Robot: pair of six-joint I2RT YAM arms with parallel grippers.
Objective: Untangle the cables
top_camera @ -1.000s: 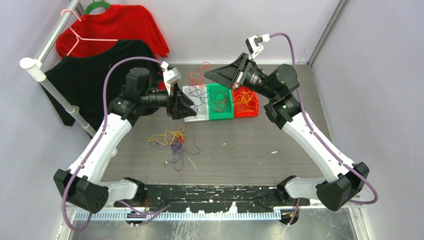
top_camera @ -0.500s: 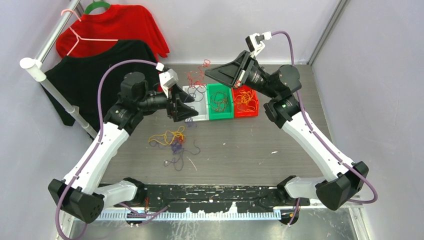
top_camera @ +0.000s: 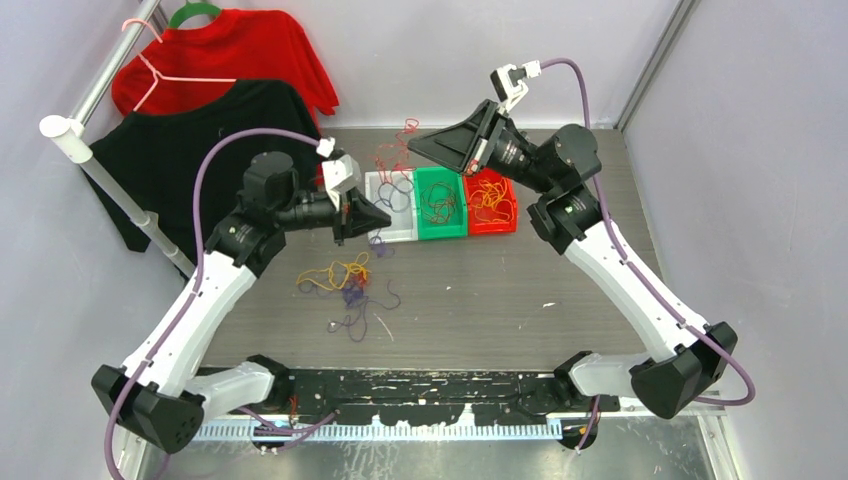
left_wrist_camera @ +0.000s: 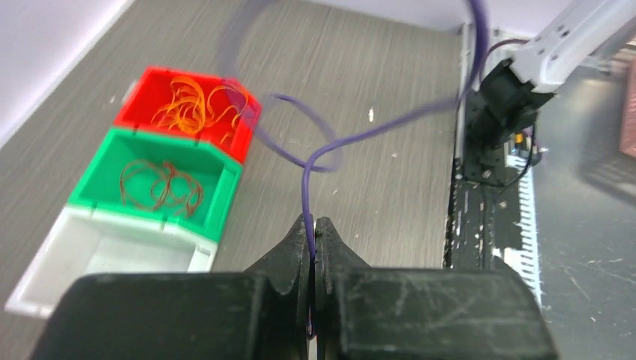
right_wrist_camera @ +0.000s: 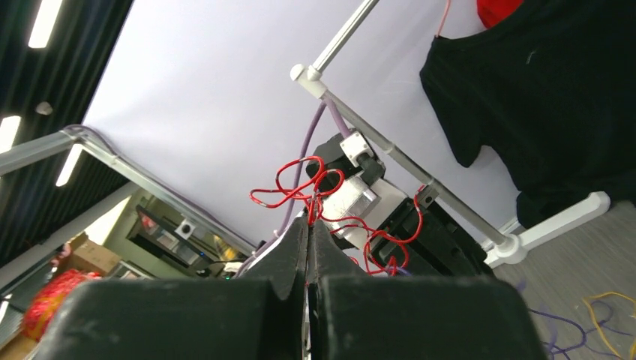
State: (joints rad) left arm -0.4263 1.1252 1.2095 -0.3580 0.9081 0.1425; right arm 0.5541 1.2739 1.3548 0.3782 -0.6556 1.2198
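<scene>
My left gripper [top_camera: 378,216] [left_wrist_camera: 315,223] is shut on a thin purple cable [left_wrist_camera: 306,184] that loops away from the fingertips above the table. It hovers by the white bin [top_camera: 398,236]. The right gripper [top_camera: 414,150] [right_wrist_camera: 309,219] is raised behind the bins and shut on a tangle of red cable [top_camera: 396,156] [right_wrist_camera: 301,177] hanging in the air. Between the arms, loose orange cables [top_camera: 336,271] and purple cables [top_camera: 358,301] lie in a pile on the table. The green bin [left_wrist_camera: 223,196] holds red-brown cables [left_wrist_camera: 159,185], and the red bin [left_wrist_camera: 247,129] holds orange cables [left_wrist_camera: 189,103].
The white, green [top_camera: 441,232] and red [top_camera: 497,228] bins stand in a row at the back middle of the table. A clothes rail [top_camera: 112,190] with a red shirt [top_camera: 230,60] and a black shirt [top_camera: 190,160] stands at the back left. Walls close in the sides.
The left gripper has stayed by the white bin and its jaws have shut on the purple cable. The right gripper still holds the red tangle in much the same place.
</scene>
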